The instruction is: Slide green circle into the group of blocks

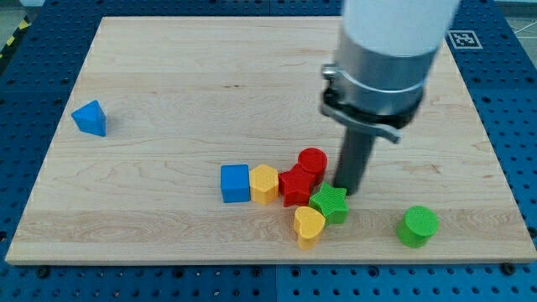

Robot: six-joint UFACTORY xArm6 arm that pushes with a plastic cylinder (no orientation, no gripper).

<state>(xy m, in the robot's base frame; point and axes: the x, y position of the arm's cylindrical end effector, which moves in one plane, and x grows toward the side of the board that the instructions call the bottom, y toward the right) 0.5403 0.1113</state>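
The green circle lies alone near the board's bottom right. The group sits at the bottom centre: a blue cube, a yellow hexagon, a red star-like block, a red cylinder, a green star and a yellow heart. My tip stands just right of the red cylinder and just above the green star, about 85 px to the left of and above the green circle.
A blue triangle lies alone at the board's left. The wooden board rests on a blue perforated table. The arm's grey and white body hangs over the board's upper right.
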